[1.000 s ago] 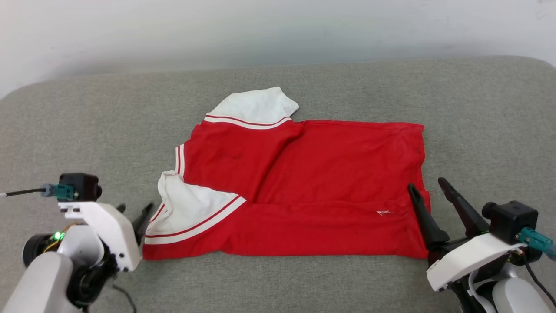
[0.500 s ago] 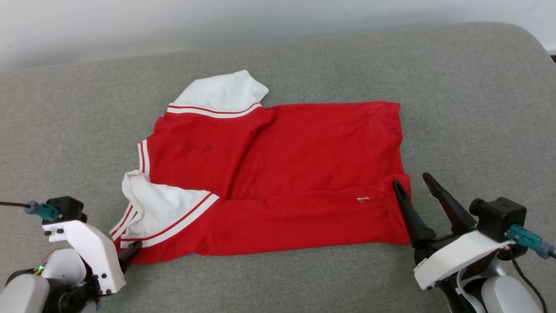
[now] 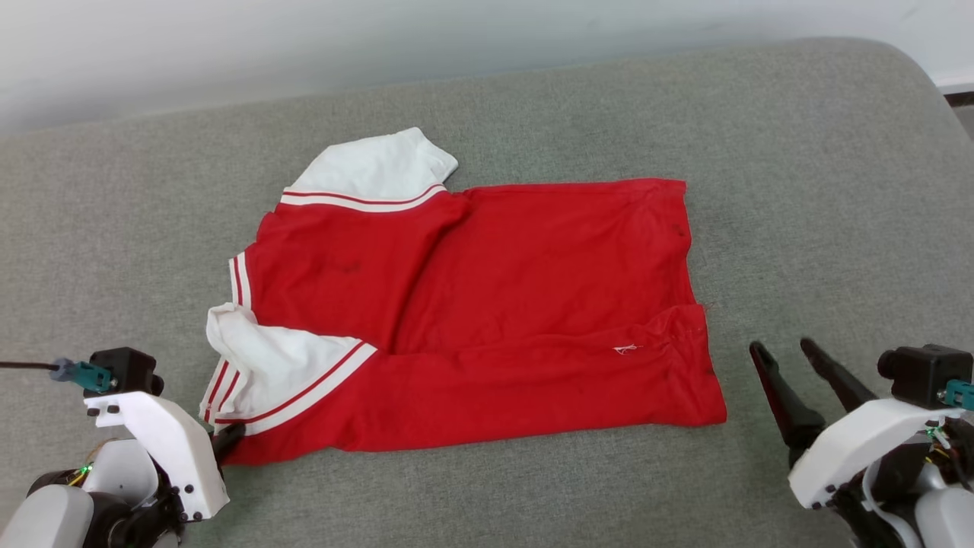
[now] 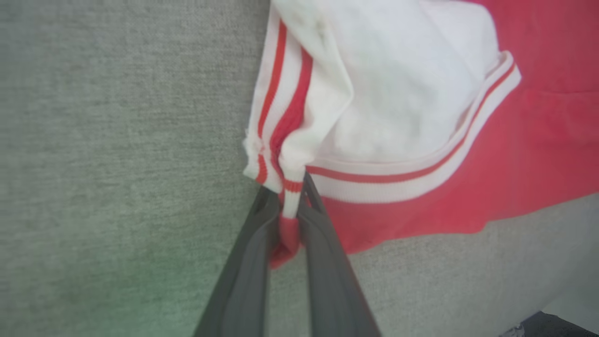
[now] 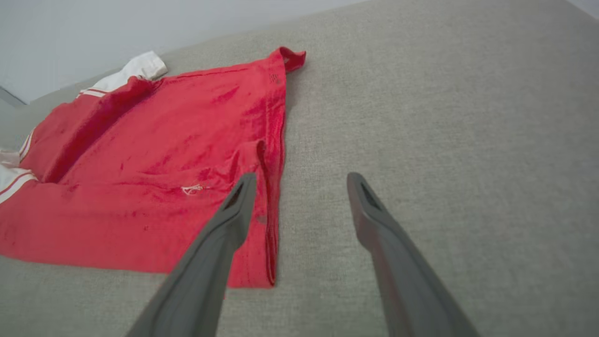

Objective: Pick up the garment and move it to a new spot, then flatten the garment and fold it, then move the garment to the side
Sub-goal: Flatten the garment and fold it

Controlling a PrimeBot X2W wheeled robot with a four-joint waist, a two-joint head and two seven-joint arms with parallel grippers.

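- The left gripper (image 4: 290, 199) has its two dark fingers pressed together on a corner of the garment (image 3: 494, 304). In the left wrist view, a bunched bit of striped trim (image 4: 286, 185) and red cloth is pinched between them.
- In the head view this pinch sits at the garment's near left corner, just below a white section (image 3: 289, 354) edged with thin red and white stripes.
- The right gripper (image 3: 779, 345) has its fingers spread wide and holds nothing. It hovers just beside the garment's near right corner, apart from the cloth.
- The garment lies mostly flat in the middle of a grey upholstered surface (image 3: 799, 175), with its long side running left to right. It is bright red, with a second white section at its far left. A shallow crease runs along the near part, and the right edge (image 3: 689, 243) is a plain red edge.
- The cloth looks light, soft and limp, so it would likely sag and drape from any single hold rather than keep its shape.
- It seems neither fragile nor slippery, though it may drag on the textured grey surface.
- The best places to take hold are probably the corners and edges, where the doubled fabric gives the fingers more to bite.
- A matching pinch at the near right corner would likely let both arms lift it evenly.
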